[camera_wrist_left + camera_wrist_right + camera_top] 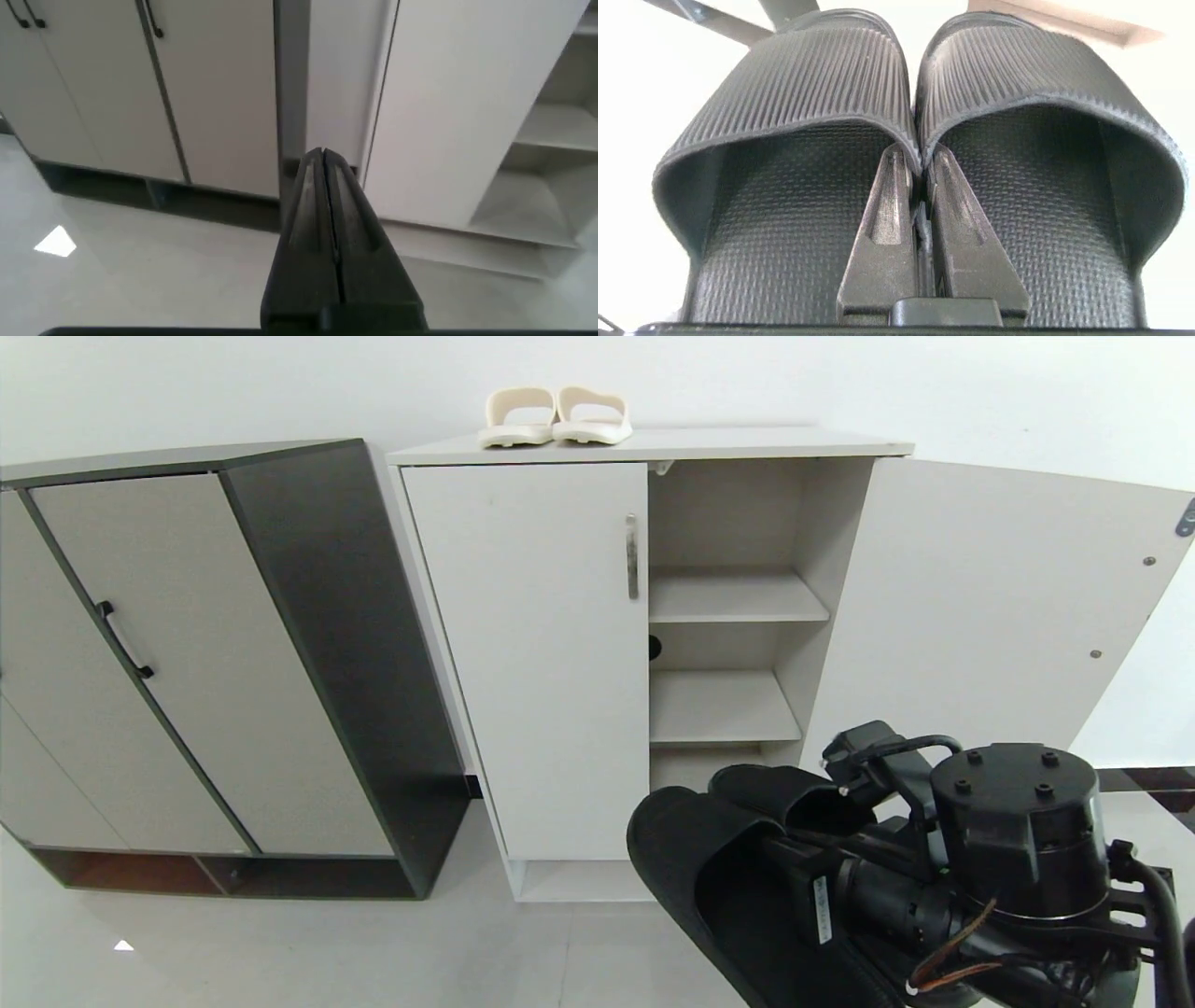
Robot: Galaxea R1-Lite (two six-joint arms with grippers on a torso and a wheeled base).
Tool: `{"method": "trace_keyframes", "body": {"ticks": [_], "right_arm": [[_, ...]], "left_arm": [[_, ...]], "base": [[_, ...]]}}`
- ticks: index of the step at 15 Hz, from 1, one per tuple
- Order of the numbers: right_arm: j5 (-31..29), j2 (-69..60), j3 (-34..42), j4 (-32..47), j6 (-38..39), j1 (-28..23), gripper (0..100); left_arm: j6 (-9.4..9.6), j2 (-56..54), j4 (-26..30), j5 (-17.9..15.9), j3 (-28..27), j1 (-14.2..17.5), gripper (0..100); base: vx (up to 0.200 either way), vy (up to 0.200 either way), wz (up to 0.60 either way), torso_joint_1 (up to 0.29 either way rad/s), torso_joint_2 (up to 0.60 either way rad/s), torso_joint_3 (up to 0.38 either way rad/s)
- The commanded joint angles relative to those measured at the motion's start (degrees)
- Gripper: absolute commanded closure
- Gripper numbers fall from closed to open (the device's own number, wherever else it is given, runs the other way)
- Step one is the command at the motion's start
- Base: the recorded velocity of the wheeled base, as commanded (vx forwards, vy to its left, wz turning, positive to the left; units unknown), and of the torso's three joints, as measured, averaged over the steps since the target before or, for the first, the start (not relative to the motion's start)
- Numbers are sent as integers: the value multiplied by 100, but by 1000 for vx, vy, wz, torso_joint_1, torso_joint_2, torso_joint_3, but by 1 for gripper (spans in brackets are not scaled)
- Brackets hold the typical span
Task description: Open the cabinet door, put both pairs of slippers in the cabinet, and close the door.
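Note:
The white cabinet (523,663) stands with its right door (990,607) swung wide open, baring its shelves (728,597). A cream pair of slippers (555,418) rests on the cabinet's top. My right gripper (918,210) is shut on the black pair of slippers (915,140), pinching the two inner strap edges together. In the head view that black pair (728,859) hangs low in front of the open compartment. My left gripper (324,177) is shut with nothing in it, held low before the gap between the two cabinets.
A dark-framed grey cabinet (215,663) with a black handle (124,639) stands to the left of the white one. The white cabinet's left door (541,653) is closed, with a metal handle (632,556). Pale glossy floor (280,952) lies in front.

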Motion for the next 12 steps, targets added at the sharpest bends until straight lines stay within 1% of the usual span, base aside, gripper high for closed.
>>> {"method": "trace_keyframes", "body": {"ticks": [1,2,3,4,5,6,7,8,9,10,11,12], "right_arm": [[1,-3,24,-1,0,1,100],[1,-3,24,-1,0,1,100],[10,-3,24,-1,0,10,100],[10,5,33,-1,-9,19,100],[10,14,33,-1,-9,36,100],[10,5,33,-1,-9,54,100],[1,5,33,-1,-18,63,100],[-8,5,6,-10,-18,71,100],[-43,5,-20,-10,-18,80,100],[-122,49,-108,-10,0,80,100],[-183,146,-170,-10,17,89,100],[-298,287,-275,-63,26,98,100]], "left_arm": [[63,-594,-216,-436,744,-53,100],[151,-831,-216,-744,973,-158,100],[168,-823,-216,-1227,981,-176,100],[283,-823,-216,-1482,981,-176,100],[370,-823,-216,-1508,981,-176,100],[326,-823,-207,-1508,981,-176,100],[45,-823,-216,-1456,981,-176,100],[-34,-823,-224,-1385,981,-176,100],[19,-823,-224,-1368,981,-176,100],[10,-831,-224,-1368,981,-176,100],[-43,-823,-224,-1359,981,-176,100],[-43,-823,-224,-1359,981,-176,100]], "base": [[0,0,0,0,0,0],[0,0,0,0,0,0],[0,0,0,0,0,0],[0,0,0,0,0,0],[0,0,0,0,0,0],[0,0,0,0,0,0],[0,0,0,0,0,0],[0,0,0,0,0,0],[0,0,0,0,0,0],[0,0,0,0,0,0],[0,0,0,0,0,0],[0,0,0,0,0,0]]}}
